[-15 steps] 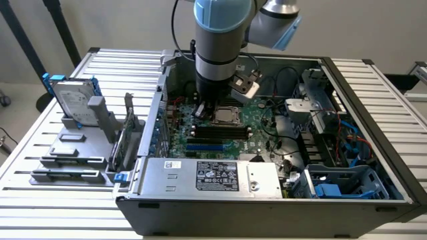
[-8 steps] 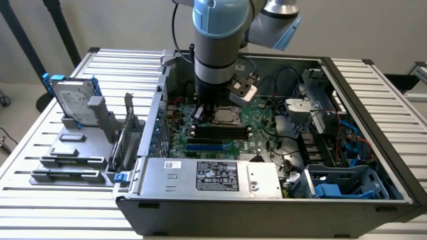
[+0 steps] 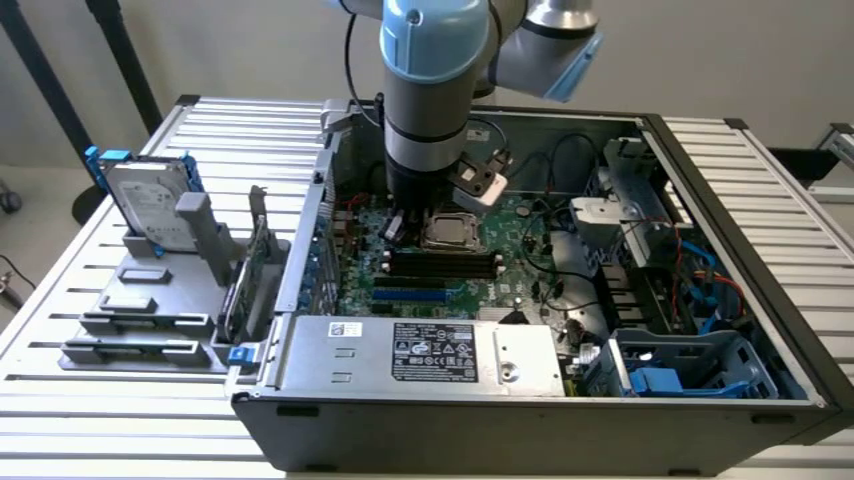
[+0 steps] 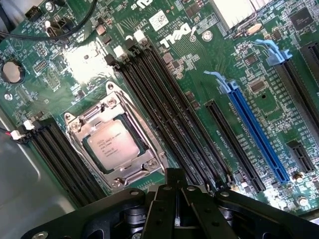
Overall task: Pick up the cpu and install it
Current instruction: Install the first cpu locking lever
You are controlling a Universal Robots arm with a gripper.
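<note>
Where the open computer case [image 3: 534, 420] faces the exterior view, a flat grey power supply [image 3: 414, 355] with a black label lies along its front edge, and a blue plastic bracket [image 3: 661, 382] sits in a metal cage toward the exterior view's right. Behind these lies the green motherboard [image 4: 199, 64], glossy and densely printed, carrying long black memory slots [image 4: 164, 99], a blue expansion slot [image 4: 256, 132] and a round coin battery [image 4: 12, 72]. The cpu [image 4: 113, 145], a flat square chip with a matte silvery-grey top and faint print, sits seated inside the metal socket frame [image 4: 144, 159] on the board, between two banks of black slots. The black pincer [image 4: 175, 196] hangs just above the board beside the socket, its angular fingers pressed together and holding nothing, clear of the chip. The arm [image 3: 427, 100], a smooth grey and pale blue cylinder, drops into the case from above. On the ribbed metal worktop [image 3: 80, 300], at the exterior view's left, a grey fixture [image 3: 154, 300] props a silver hard drive [image 3: 147, 205] with blue brackets upright.
</note>
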